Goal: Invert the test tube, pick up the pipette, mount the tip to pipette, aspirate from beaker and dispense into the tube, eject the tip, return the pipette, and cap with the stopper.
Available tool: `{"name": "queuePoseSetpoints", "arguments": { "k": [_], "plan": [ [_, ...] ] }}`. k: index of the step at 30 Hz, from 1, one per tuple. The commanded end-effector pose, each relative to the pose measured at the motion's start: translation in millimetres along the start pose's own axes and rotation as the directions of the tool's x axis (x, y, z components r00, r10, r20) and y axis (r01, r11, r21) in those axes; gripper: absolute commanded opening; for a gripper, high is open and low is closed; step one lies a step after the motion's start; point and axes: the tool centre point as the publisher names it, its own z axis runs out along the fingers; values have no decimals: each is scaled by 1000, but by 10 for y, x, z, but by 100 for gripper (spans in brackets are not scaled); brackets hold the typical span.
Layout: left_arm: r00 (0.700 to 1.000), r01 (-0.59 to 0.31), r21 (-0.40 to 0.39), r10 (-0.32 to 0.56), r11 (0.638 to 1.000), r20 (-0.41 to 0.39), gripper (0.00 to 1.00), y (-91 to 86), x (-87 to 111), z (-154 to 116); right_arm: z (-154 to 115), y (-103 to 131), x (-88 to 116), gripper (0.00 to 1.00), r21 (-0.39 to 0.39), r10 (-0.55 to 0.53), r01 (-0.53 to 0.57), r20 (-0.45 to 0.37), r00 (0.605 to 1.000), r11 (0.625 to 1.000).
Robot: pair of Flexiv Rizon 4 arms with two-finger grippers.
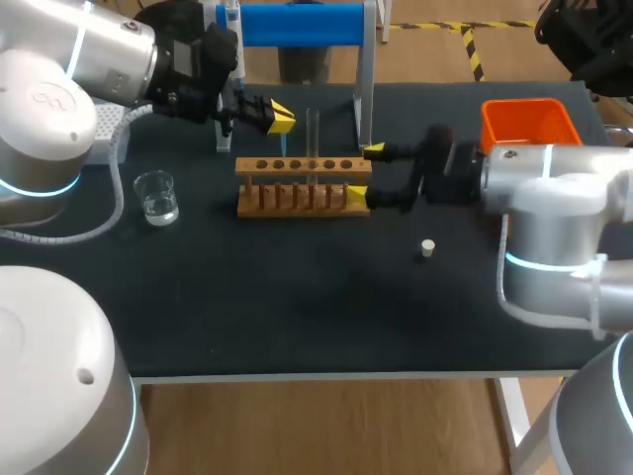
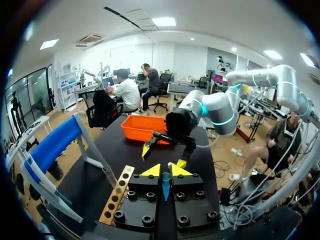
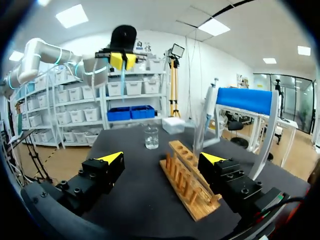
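Observation:
A wooden tube rack [image 1: 302, 185] stands mid-table with a clear test tube [image 1: 313, 127] upright in it. My right gripper [image 1: 366, 173] is open, its fingers either side of the rack's right end; in its wrist view the rack [image 3: 187, 182] runs ahead between the fingers of this gripper [image 3: 162, 158]. My left gripper [image 1: 280, 117] hovers above the rack's left end, shut on a thin blue pipette tip [image 2: 165, 185] pointing down. The pipette [image 3: 210, 107] hangs on the blue stand [image 1: 302, 25]. A glass beaker [image 1: 156, 196] holds clear liquid. The white stopper [image 1: 427, 248] lies alone.
An orange bin [image 1: 529, 121] sits at the back right behind my right arm. A white box [image 3: 174, 124] stands at the back left near the beaker. The stand's metal legs [image 1: 364, 89] rise just behind the rack.

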Motion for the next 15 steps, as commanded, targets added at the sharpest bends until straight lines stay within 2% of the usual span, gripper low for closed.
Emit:
{"name": "queuePoseSetpoints", "arguments": {
  "k": [1, 15],
  "plan": [
    [1000, 1, -3, -1, 1000, 0, 0, -3, 4, -6, -246, 153, 77, 100, -28, -29, 27, -59, 998, 999],
    [1000, -2, -14, 2, 1000, 8, 0, -2, 20, -2, -58, 574, 429, 100, -111, -89, 67, -204, 975, 992]
  ]
}}
